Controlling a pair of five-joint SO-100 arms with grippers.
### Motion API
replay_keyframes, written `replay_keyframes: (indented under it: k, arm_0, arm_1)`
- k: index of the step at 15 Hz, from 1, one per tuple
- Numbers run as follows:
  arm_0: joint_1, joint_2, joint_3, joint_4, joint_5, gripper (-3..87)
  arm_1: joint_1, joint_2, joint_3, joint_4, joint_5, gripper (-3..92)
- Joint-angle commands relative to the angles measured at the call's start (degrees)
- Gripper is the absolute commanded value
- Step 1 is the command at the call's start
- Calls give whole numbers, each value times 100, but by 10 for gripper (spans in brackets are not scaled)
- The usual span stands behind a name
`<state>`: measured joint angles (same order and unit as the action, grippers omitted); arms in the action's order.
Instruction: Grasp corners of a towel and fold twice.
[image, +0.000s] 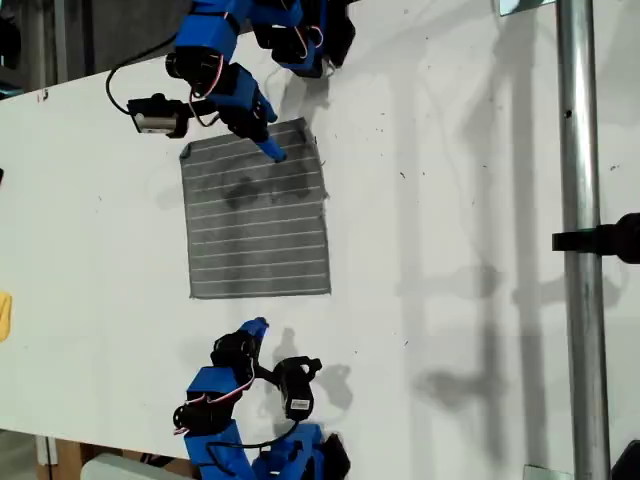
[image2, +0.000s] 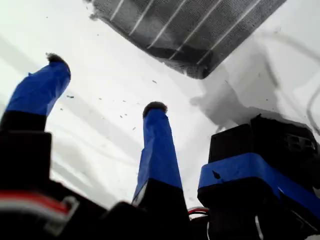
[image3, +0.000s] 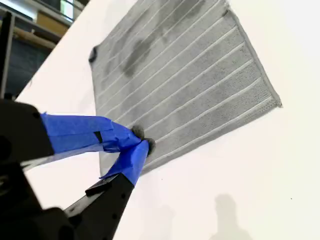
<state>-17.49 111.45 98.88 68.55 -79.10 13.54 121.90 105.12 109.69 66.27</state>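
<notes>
The grey towel (image: 260, 220) with thin white stripes lies flat on the white table (image: 450, 200). My second gripper (image: 276, 153) comes in from the exterior view's top. It is open, and its tips (image3: 142, 142) are above the towel (image3: 185, 75) just inside the far edge, nearer the exterior view's upper right corner (image: 305, 122). No cloth shows pinched between the fingers. My first gripper (image: 255, 326) sits below the towel's near edge in the exterior view, shut (image2: 106, 84) and apart from the cloth. A towel corner (image2: 200, 75) lies ahead of it.
A vertical metal pole (image: 580, 250) with a black clamp (image: 605, 240) stands at the exterior view's right. A yellow object (image: 5, 315) pokes in at that view's left edge. Both arm bases and their cables sit at the table's top and bottom edges.
</notes>
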Motion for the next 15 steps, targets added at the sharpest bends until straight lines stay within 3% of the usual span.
replay_keyframes:
  k: [1,4,7,11,15]
  arm_0:
    - [70,123,-70,-123,35,-29]
    - [35,88,9,-149,158,-29]
    - [26,123,114,-114,264,-29]
    - [0,211,264,-62,360,-29]
    - [-44,387,483,-44,404,-29]
  arm_1:
    - [-123,-97,492,334,826,329]
    - [62,220,1960,-765,1354,328]
    - [-9,-132,2065,-1020,1564,325]
    - [316,-202,3384,-2619,1564,330]
    - [1072,-853,3841,-3700,914,329]
